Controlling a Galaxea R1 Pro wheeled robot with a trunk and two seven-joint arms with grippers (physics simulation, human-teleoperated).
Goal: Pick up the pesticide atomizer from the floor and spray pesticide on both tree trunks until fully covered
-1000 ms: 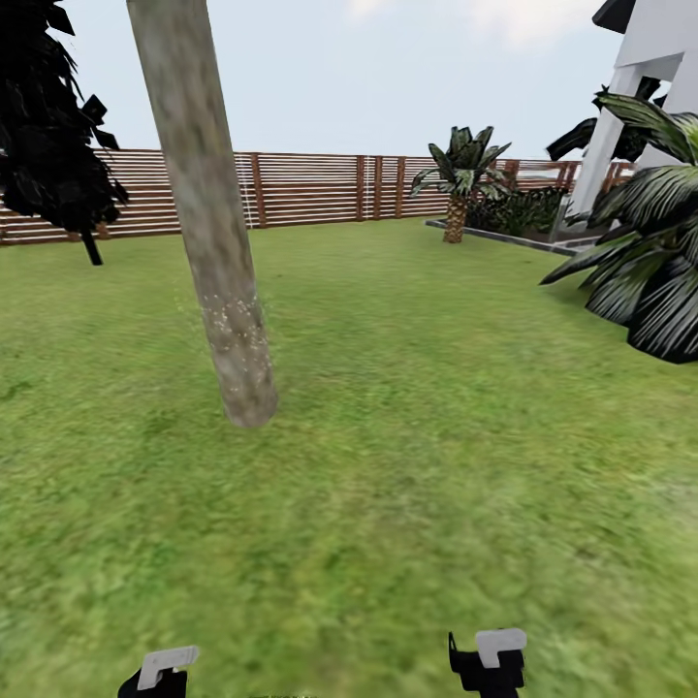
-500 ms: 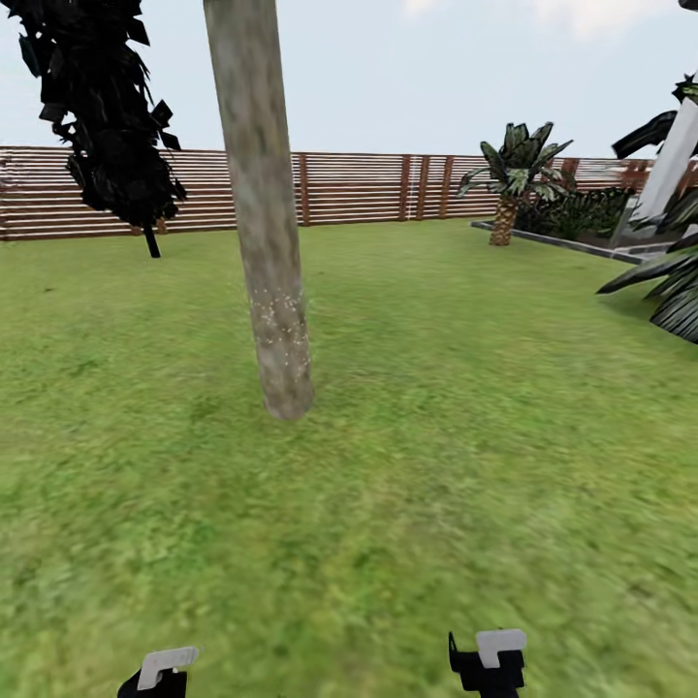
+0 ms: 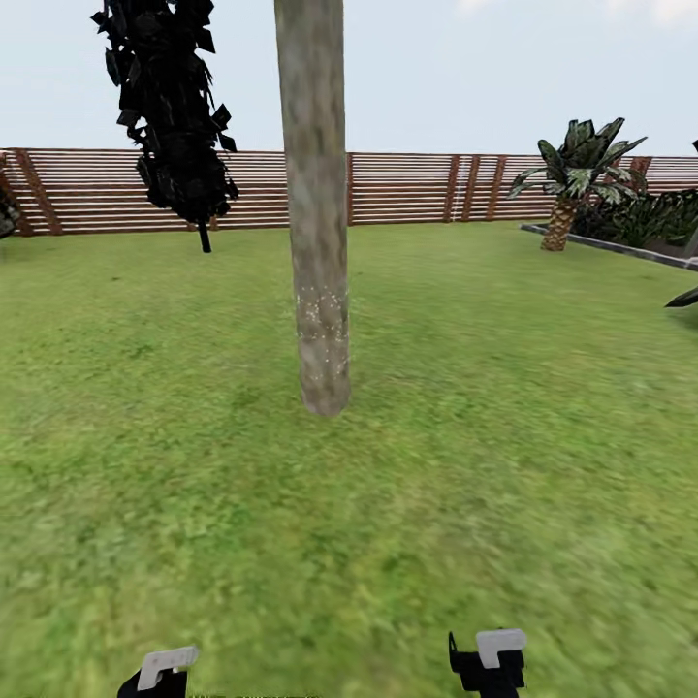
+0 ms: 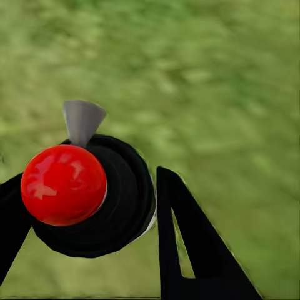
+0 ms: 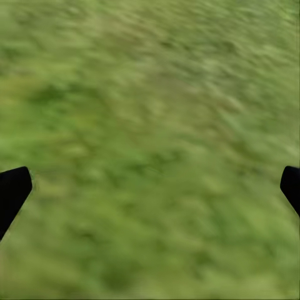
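Left claw (image 4: 94, 206) of mine is closed around the pesticide atomizer (image 4: 94, 200), a round black thing with a shiny red ball on top and a little grey nozzle sticking out. One black finger presses on each side of it. Right claw (image 5: 150, 187) is wide open with nothing in it, and I see only grass under it. Both claws sit low, at the bottom edge of my head view.

So the picking up looks done, because the atomizer is in my claw and not on the floor.

One tree trunk (image 3: 315, 213) stands straight ahead of me on the lawn (image 3: 504, 436), near but not touching me. It is thick and pale grey-brown. Low on it I see a patch of tiny white specks, the pesticide (image 3: 322, 325). The specks cover just a small band. The bark above is bare, so I think this trunk needs a lot more spray. I think the second tree must get its spray too.

Now I count. One thick trunk. One thin tree with black leaves (image 3: 174, 116) near the fence (image 3: 417, 189), which is not mine to spray. One small palm (image 3: 572, 179) far off on the right. One long wooden fence. One atomizer. Two claws.
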